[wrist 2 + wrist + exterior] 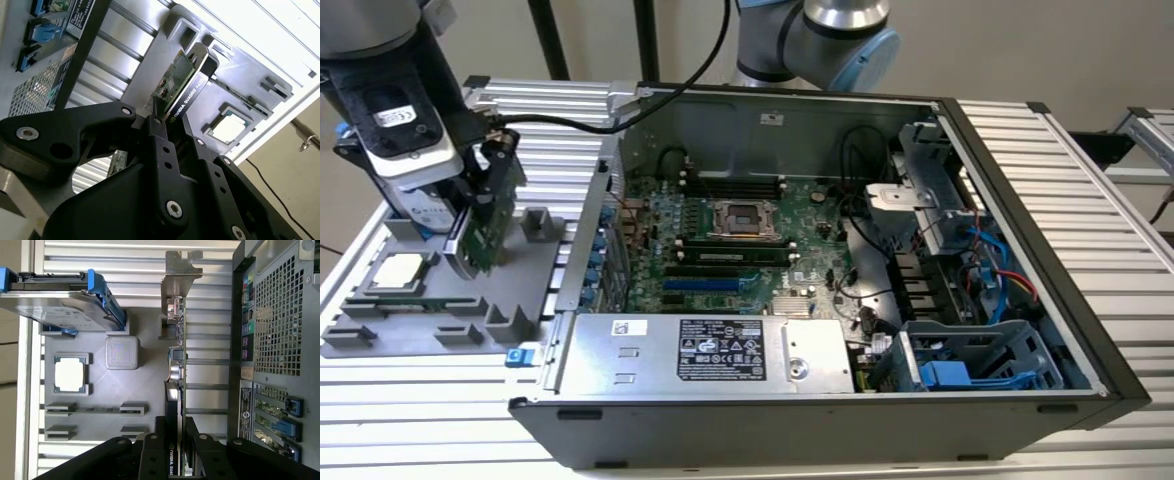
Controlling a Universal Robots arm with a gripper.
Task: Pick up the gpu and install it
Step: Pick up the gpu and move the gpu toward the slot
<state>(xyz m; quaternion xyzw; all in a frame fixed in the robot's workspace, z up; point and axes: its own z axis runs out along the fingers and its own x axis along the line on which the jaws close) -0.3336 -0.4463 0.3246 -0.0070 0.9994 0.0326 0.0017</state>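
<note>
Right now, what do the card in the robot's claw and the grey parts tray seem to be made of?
The gpu: green circuit board, likely glossy fibreglass laminate, with a black, probably plastic shroud and a bare shiny metal end bracket. The grey tray: matte, uniform, moulded-looking blocks, so probably plastic, possibly printed.

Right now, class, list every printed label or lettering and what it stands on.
White lettering: black edge of the thin green-and-black gpu card in the black gripper.
White labels: silver power supply box; too small to read.
Faint print: silver hard drive with blue rails; blurred.
</note>
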